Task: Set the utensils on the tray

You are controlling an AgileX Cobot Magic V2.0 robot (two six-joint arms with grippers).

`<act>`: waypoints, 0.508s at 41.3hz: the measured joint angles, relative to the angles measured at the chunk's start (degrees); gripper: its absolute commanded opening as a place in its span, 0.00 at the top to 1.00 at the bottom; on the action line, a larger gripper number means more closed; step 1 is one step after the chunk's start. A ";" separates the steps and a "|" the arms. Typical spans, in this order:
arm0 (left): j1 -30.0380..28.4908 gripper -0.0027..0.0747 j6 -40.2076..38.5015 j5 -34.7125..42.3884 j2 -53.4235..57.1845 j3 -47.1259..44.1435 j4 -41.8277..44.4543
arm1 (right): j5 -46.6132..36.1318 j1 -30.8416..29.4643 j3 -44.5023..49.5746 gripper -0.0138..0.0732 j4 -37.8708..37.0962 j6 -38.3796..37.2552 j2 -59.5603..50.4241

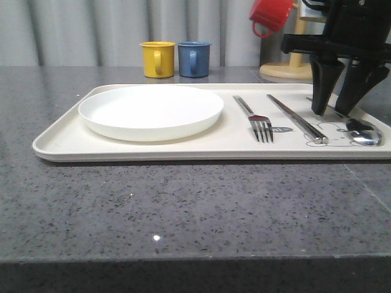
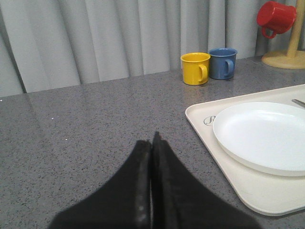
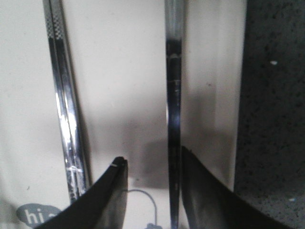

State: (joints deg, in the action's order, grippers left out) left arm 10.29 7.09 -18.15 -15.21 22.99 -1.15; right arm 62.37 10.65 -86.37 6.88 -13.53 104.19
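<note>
The cream tray (image 1: 61, 146) lies on the grey counter and carries the round white plate (image 1: 151, 110), the fork (image 1: 256, 119), the chopsticks (image 1: 296, 117) and the spoon (image 1: 365, 135). My right gripper (image 1: 331, 112) stands open just over the spoon's handle at the tray's right end. In the right wrist view the handle (image 3: 173, 119) runs between the parted fingers of the gripper (image 3: 152, 162), close to one finger, with the chopsticks (image 3: 64, 105) alongside. My left gripper (image 2: 152, 138) is shut and empty over bare counter, left of the tray (image 2: 200, 117) and plate (image 2: 262, 133).
A yellow mug (image 1: 157, 58) and a blue mug (image 1: 193, 58) stand behind the tray. A red mug (image 1: 270, 14) hangs on a wooden stand (image 1: 287, 68) at the back right. A grey curtain closes the back.
</note>
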 measured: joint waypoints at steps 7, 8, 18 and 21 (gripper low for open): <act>0.00 0.99 0.00 0.00 0.00 0.00 0.00 | -0.10 0.00 0.00 0.46 0.00 0.00 -2.94; 0.00 0.99 0.00 0.00 0.00 0.00 0.00 | -0.10 0.00 0.00 0.46 0.00 0.00 -3.62; 0.00 0.99 0.00 0.00 0.00 0.00 0.00 | 0.97 0.00 0.00 0.54 -3.33 0.00 -13.30; 0.00 0.99 0.00 0.00 0.09 0.00 0.00 | 2.05 0.00 0.00 0.64 -4.54 0.00 -16.36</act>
State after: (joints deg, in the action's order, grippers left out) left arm 10.29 7.09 -18.15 -15.12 22.99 -1.15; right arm 64.43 10.65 -86.37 2.35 -13.53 87.83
